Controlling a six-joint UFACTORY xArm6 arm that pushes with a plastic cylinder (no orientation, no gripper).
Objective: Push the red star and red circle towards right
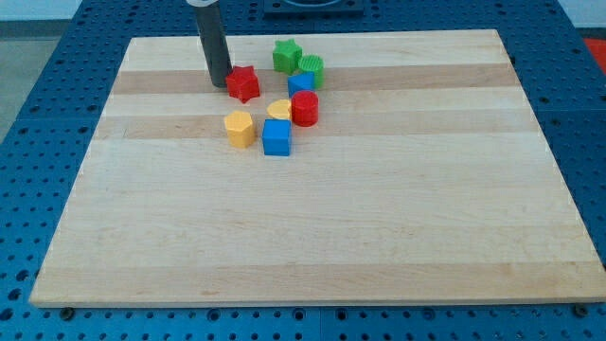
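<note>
Your tip (220, 84) has no jaws; it touches the red star (243, 83) at its 9 o'clock. The red circle (305, 109) sits at the star's 4 o'clock. Both appear light, rigid and slippery: push through centre.

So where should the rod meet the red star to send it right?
No gripping here, only pushing. Press my tip on the red star's face toward the view's left, centred so it doesn't spin off. My tip is already beside that face. The red circle lies lower right, so it probably needs a separate push.
</note>
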